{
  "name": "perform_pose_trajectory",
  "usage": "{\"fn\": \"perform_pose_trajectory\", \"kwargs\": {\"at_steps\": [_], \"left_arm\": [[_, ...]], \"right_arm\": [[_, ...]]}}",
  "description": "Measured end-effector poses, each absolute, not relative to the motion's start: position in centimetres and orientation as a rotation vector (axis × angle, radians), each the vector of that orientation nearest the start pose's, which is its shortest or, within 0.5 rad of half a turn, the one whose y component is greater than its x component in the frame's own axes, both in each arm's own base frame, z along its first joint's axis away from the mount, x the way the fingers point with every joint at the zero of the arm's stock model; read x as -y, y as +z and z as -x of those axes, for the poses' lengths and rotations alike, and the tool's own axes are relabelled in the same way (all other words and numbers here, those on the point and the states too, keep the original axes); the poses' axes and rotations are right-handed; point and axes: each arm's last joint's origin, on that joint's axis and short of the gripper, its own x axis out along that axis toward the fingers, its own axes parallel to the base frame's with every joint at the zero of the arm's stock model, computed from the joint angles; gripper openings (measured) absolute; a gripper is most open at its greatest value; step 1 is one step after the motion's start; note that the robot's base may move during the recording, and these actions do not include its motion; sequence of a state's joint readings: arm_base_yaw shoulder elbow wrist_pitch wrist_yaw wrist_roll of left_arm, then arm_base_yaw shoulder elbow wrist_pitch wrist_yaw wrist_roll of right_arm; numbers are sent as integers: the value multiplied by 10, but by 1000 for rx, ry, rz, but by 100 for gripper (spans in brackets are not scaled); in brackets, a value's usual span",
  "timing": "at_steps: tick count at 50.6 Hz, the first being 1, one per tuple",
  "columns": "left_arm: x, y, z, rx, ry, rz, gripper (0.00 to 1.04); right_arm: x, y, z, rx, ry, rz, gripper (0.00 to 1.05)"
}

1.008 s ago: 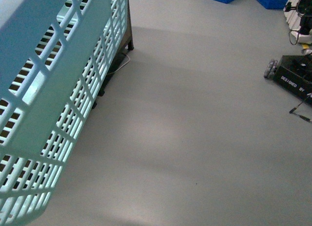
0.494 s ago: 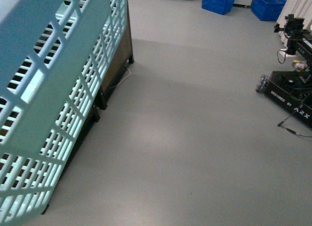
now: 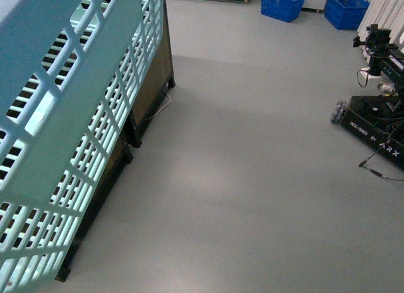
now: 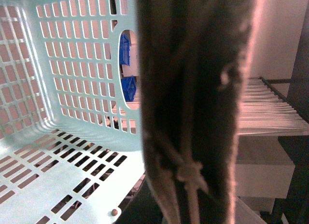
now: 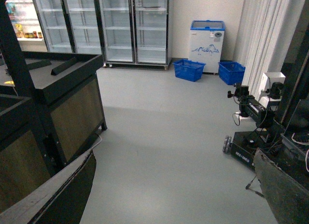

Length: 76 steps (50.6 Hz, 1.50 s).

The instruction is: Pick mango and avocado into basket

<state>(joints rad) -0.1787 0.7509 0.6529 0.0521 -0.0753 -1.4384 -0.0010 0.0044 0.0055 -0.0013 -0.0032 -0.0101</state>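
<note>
The light teal slotted basket (image 3: 76, 116) hangs lifted at the left of the front view, filling that side. In the left wrist view its inside (image 4: 72, 64) shows no fruit in the part I can see. Its brown handles (image 4: 193, 89), tied with a white zip tie (image 4: 189, 173), fill the middle of that view. My left gripper is shut on them, its fingers hidden. My right gripper (image 5: 171, 190) is open over bare floor, holding nothing. The mango and the avocado are out of view.
A dark display stand (image 3: 151, 84) stands behind and under the basket, and shows in the right wrist view (image 5: 72, 103). Another wheeled robot (image 3: 372, 122) is parked at the right. Blue crates (image 3: 284, 2) sit by the far wall, near glass-door fridges (image 5: 120, 26). Grey floor (image 3: 240, 192) lies between.
The front view has shifted: the stand, crates and other robot sit lower in the picture and more of the stand shows beneath the basket. The basket stays held at the left.
</note>
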Motion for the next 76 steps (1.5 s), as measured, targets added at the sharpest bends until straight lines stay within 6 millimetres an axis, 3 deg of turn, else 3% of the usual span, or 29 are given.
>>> {"fn": "perform_pose_trajectory", "kwargs": {"at_steps": [76], "left_arm": [[28,315,-171,-112,-49,1426,8]], "right_arm": [[0,165,-98,-1,3,10,97]]}}
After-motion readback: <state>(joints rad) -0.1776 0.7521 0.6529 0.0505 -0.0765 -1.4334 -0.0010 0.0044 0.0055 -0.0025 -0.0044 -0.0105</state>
